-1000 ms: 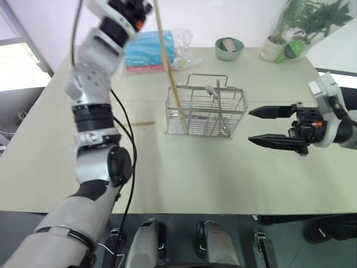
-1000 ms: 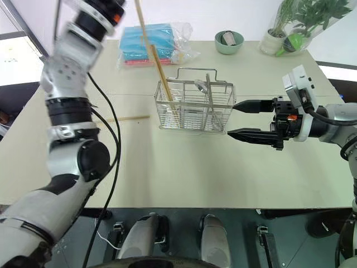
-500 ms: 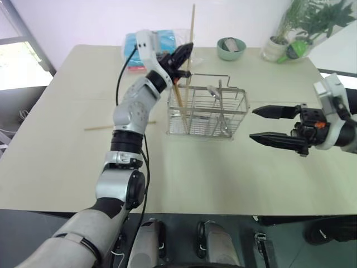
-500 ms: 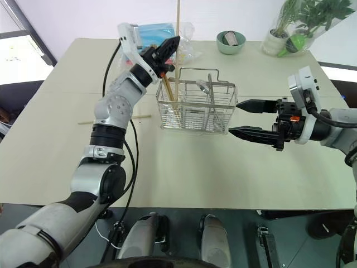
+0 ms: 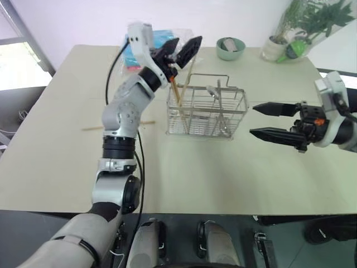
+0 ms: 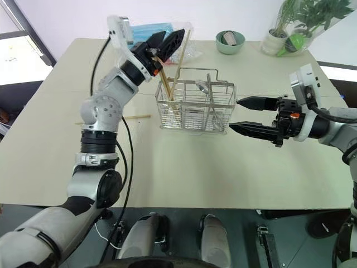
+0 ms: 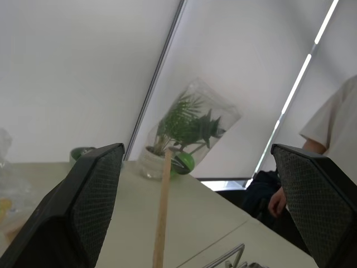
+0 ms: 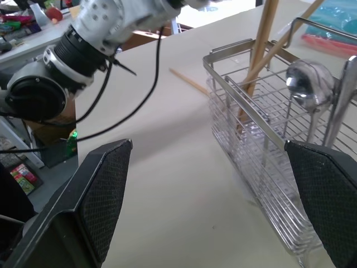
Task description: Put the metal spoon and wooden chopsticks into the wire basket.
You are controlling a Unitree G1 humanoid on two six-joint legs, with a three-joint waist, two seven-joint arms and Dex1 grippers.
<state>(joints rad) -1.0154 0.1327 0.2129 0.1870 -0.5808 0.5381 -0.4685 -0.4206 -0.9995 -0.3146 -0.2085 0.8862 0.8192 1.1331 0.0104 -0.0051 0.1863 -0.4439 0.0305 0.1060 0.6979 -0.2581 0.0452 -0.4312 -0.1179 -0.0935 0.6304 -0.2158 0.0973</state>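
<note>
The wire basket (image 5: 207, 114) stands mid-table. The metal spoon (image 5: 214, 92) sits upright in it, and three wooden chopsticks (image 5: 177, 94) lean in its left end. The tallest chopstick (image 7: 162, 212) rises between the spread fingers of my left gripper (image 5: 188, 42), which is open just above the basket's left rim. A fourth chopstick (image 5: 106, 127) lies flat on the table left of the basket. My right gripper (image 5: 252, 119) hovers open to the right of the basket, pointing at it, with nothing between its fingers (image 8: 103, 195).
A small green bowl (image 5: 229, 48) and a bag of blue packs (image 5: 146, 47) lie at the table's far edge. Potted plants (image 5: 301, 25) stand at the far right corner. A person (image 7: 329, 128) sits beyond the table.
My left gripper has come down toward the basket and opened, letting go of the chopstick, which now leans inside the basket. The right gripper has stayed put.
</note>
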